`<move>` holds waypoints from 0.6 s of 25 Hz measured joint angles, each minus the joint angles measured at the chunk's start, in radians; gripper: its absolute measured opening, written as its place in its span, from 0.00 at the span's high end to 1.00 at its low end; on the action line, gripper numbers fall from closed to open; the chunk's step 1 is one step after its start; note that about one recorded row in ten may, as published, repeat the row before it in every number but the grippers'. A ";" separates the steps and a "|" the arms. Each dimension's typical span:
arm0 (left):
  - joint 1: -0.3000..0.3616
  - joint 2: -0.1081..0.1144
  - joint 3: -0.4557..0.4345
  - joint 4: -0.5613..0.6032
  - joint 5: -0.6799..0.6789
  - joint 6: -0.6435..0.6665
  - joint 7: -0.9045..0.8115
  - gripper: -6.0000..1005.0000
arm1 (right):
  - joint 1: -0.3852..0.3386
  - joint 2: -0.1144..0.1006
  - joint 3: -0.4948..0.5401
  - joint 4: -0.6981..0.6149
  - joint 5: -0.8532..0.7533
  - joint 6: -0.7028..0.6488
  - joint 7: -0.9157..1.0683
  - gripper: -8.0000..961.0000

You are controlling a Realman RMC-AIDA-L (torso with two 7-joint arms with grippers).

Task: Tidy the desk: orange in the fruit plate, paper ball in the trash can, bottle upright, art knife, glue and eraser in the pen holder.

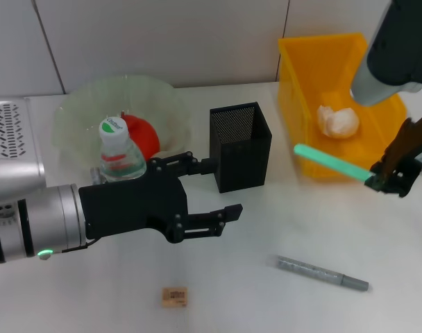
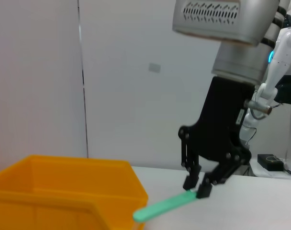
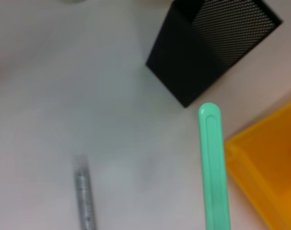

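My right gripper [image 1: 376, 182] is shut on one end of a green art knife [image 1: 332, 163], held above the table in front of the yellow trash can [image 1: 301, 104]. The knife [image 3: 215, 167] points toward the black mesh pen holder [image 1: 240, 146]. The left wrist view shows the same gripper [image 2: 195, 189] and knife [image 2: 164, 206]. A paper ball [image 1: 338, 121] lies in the trash can. My left gripper [image 1: 225, 187] is open, just left of the pen holder. The bottle [image 1: 121, 156] stands upright behind its palm. The orange [image 1: 143, 135] rests in the fruit plate [image 1: 79, 118]. A grey glue stick [image 1: 322, 272] and the eraser [image 1: 174, 297] lie on the table.
The white table runs to a wall at the back. The trash can [image 2: 64, 191] fills the back right corner, and the pen holder [image 3: 212, 48] stands between it and the fruit plate. The glue stick [image 3: 85, 201] lies in front of the pen holder.
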State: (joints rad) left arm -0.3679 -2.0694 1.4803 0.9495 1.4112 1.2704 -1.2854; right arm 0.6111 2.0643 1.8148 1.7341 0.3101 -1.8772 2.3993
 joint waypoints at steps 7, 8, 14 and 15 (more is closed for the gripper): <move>-0.002 0.000 0.000 0.000 0.000 0.001 0.000 0.21 | -0.005 0.000 -0.002 0.106 -0.098 -0.012 -0.009 0.83; -0.002 0.000 0.000 0.000 0.000 0.001 0.000 0.21 | -0.004 0.000 -0.003 0.113 -0.117 -0.009 -0.019 0.83; -0.002 -0.001 0.000 0.000 0.000 0.001 0.001 0.21 | 0.003 0.000 -0.022 0.127 -0.265 0.067 -0.107 0.83; -0.002 -0.001 0.000 0.000 0.000 0.001 0.001 0.21 | 0.003 0.000 -0.022 0.127 -0.265 0.067 -0.107 0.83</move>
State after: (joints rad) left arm -0.3699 -2.0707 1.4803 0.9495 1.4112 1.2717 -1.2844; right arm 0.6142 2.0648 1.7928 1.8609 0.0452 -1.8101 2.2927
